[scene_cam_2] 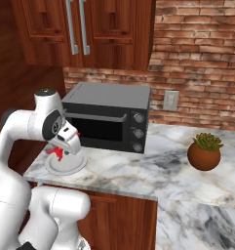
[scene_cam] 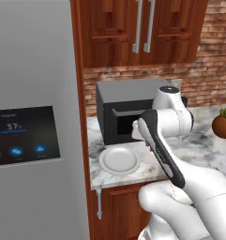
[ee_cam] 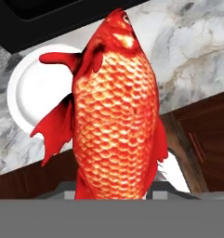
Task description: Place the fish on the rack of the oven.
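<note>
My gripper (scene_cam_2: 59, 152) is shut on the red-orange fish (ee_cam: 115, 116), which hangs a little above the round white plate (scene_cam_2: 78, 165) on the marble counter. In the hand view the fish points head-first away from the hand, with the plate (ee_cam: 32, 95) behind its fins. From the left base camera my forearm covers the hand, and a sliver of red fish (scene_cam: 149, 149) shows beside the plate (scene_cam: 118, 160). The oven's rack is out of view.
A black countertop toaster oven (scene_cam_2: 109, 114) stands just behind the plate, its door closed. A potted plant (scene_cam_2: 204, 155) sits to the right on the counter (scene_cam_2: 138, 171). A grey fridge (scene_cam: 30, 140) fills the left side. Wooden wall cabinets (scene_cam: 142, 28) hang overhead.
</note>
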